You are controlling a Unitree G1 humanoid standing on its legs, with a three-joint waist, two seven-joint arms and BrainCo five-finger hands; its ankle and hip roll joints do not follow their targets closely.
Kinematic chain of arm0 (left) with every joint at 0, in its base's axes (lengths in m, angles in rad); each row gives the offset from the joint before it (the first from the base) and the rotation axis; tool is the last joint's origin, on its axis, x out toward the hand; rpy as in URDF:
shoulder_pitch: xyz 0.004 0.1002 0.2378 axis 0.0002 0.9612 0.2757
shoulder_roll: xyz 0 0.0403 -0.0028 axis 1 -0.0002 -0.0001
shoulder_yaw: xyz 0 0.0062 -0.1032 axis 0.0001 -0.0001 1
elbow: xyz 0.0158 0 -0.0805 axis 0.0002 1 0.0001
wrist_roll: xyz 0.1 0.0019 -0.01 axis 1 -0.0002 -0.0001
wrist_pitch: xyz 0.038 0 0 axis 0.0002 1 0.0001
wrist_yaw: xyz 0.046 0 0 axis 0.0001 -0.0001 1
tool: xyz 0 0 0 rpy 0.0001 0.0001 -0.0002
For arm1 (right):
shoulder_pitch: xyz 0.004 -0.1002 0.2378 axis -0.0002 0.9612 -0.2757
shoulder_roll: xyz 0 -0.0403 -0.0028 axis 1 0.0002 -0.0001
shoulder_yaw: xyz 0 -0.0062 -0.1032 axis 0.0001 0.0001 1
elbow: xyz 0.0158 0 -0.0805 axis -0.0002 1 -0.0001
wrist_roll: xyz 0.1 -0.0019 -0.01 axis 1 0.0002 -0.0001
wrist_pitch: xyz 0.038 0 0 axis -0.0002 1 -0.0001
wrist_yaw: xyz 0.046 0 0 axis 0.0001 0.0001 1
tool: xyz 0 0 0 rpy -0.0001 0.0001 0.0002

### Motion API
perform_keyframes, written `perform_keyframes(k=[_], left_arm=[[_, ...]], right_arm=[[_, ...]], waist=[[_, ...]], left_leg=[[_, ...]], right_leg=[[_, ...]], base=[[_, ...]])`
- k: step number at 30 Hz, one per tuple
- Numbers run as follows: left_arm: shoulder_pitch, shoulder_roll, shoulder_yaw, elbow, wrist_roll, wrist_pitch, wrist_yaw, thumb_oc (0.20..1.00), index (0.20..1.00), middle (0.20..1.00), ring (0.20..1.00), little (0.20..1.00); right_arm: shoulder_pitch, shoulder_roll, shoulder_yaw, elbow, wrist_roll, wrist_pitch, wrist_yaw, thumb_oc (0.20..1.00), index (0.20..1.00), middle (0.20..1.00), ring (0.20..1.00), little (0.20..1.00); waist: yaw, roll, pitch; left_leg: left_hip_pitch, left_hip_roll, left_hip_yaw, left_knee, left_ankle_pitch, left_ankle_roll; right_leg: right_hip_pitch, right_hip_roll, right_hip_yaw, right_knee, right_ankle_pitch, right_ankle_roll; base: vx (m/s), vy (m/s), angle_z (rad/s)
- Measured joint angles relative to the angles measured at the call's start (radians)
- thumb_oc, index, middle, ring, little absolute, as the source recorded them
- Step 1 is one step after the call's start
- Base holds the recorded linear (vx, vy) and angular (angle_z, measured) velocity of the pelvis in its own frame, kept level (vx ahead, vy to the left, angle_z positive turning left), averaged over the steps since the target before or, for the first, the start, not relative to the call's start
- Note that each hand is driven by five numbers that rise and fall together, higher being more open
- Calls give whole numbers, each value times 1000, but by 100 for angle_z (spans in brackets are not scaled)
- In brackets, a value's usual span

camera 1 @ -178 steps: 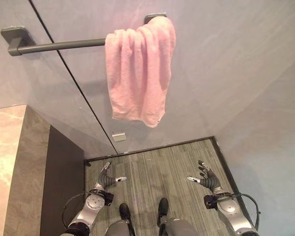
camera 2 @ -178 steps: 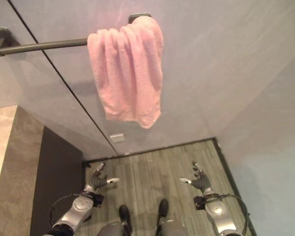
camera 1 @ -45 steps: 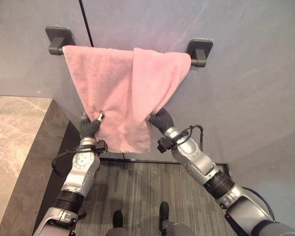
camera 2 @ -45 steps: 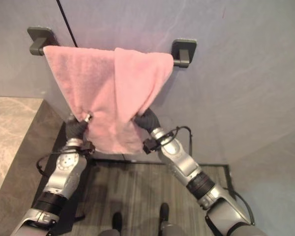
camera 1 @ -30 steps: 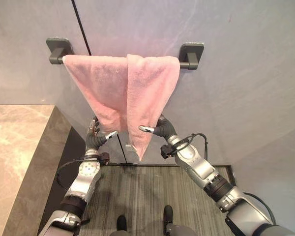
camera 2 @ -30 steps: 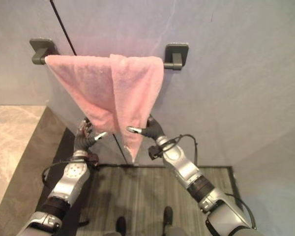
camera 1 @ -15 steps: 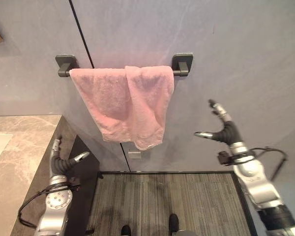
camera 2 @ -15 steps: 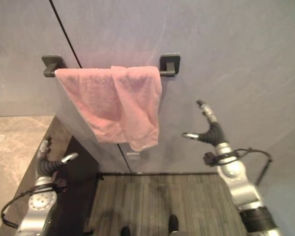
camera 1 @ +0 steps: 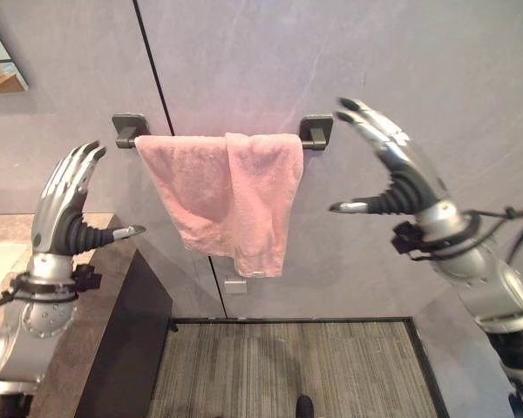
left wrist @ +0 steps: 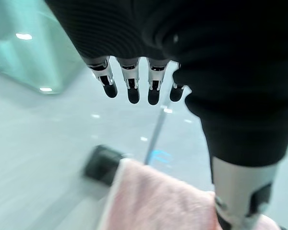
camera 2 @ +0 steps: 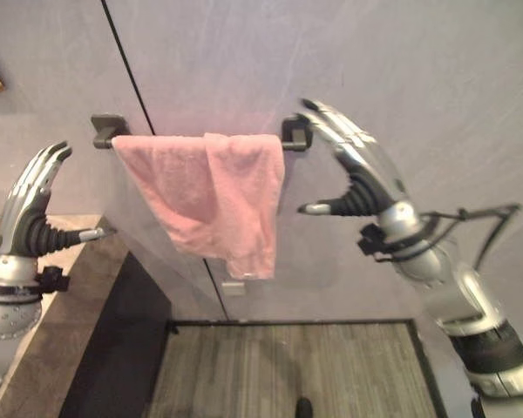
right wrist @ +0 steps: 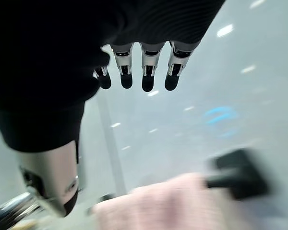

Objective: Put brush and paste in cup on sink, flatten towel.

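A pink towel (camera 1: 227, 196) hangs over a dark rail (camera 1: 309, 141) on the grey wall, spread along most of the rail with one fold overlapping in the middle; its lower edge is uneven. It also shows as the towel (left wrist: 153, 206) and the towel (right wrist: 173, 203) in the wrist views. My left hand (camera 1: 65, 205) is raised to the left of the towel, open, fingers straight, holding nothing. My right hand (camera 1: 392, 170) is raised to the right of the towel at rail height, open and empty too. Neither hand touches the cloth.
A marble counter (camera 1: 96, 296) with a dark side panel stands at the lower left. The rail's brackets, the left bracket (camera 1: 126, 128) and the right bracket (camera 1: 318, 131), stick out from the wall. A striped grey floor (camera 1: 288, 370) lies below. A mirror corner (camera 1: 0, 70) shows at the upper left.
Both hands have risen from below the towel to rail height on either side of it. The camera has tilted up a little. The towel hangs as it did half a second ago.
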Motion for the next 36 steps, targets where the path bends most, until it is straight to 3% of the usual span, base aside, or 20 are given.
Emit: perform_keyframes(k=[5,13,20,31,36], left_arm=[[-199,97,-203,103,2,1,-31,1000,1000,1000,1000,1000],[-492,100,-495,316,4,10,-65,1000,1000,1000,1000,1000],[-705,100,-644,392,12,23,-56,1000,1000,1000,1000,1000],[-745,115,-650,392,54,26,-31,1000,1000,1000,1000,1000],[-671,154,-579,358,83,27,-40,1000,1000,1000,1000,1000]], right_arm=[[-313,6,305,268,-37,27,25,1000,1000,1000,1000,1000],[-471,92,460,486,-123,70,35,1000,1000,1000,1000,1000],[-557,152,505,541,-150,82,12,1000,1000,1000,1000,1000],[-600,163,507,546,-158,89,-8,1000,1000,1000,1000,1000],[-598,108,506,506,-160,84,-4,1000,1000,1000,1000,1000]], waist=[[3,-10,-6],[10,-3,-2],[-1,14,11],[-2,13,34],[-3,21,44]], left_leg=[[-3,-1,-1,4,7,-6],[-33,-1,-4,5,9,-9],[-73,-5,-5,5,10,-9],[-92,-7,0,5,11,-12],[-91,-6,2,5,11,-12]], right_leg=[[-5,-1,-3,0,1,-1],[-32,0,-8,7,6,-6],[-72,-2,-10,8,8,-5],[-98,-3,-2,5,7,-1],[-98,-2,0,3,7,-2]], base=[[0,0,0],[-11,4,1],[-13,5,1],[13,2,-2],[30,-4,-1]])
